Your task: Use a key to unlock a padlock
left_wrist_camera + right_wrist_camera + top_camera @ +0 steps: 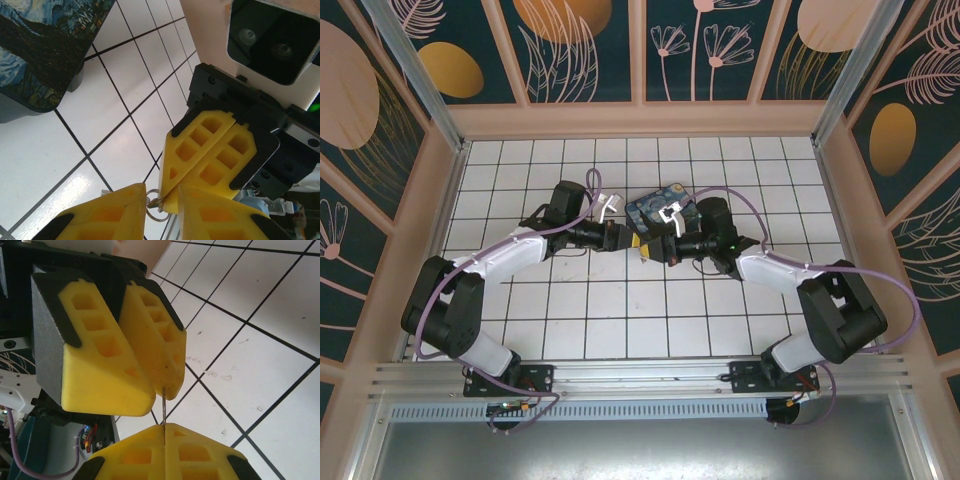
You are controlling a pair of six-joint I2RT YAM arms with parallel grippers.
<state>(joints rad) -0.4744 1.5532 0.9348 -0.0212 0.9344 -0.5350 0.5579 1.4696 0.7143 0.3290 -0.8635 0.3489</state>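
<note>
Above the middle of the tiled floor, my left gripper [632, 240] and right gripper [660, 246] meet tip to tip. My right gripper [165, 426] is shut on the key [163, 407], a thin grey blade seen edge-on. The blade reaches up to the tips of the left gripper [159, 392]. In the left wrist view the key [156, 202] and its wire ring [159, 216] sit in the narrow gap of my left gripper [162, 187], against the shut right gripper [168, 199]. Whether the left jaws grip anything I cannot tell. The padlock is hidden.
A blue-and-yellow swirl-painted box [655, 208] stands on the floor just behind the two grippers, and its corner [45, 45] is near the left wrist. Pink-framed dark teal walls [640, 120] enclose the white tiled floor [620, 300].
</note>
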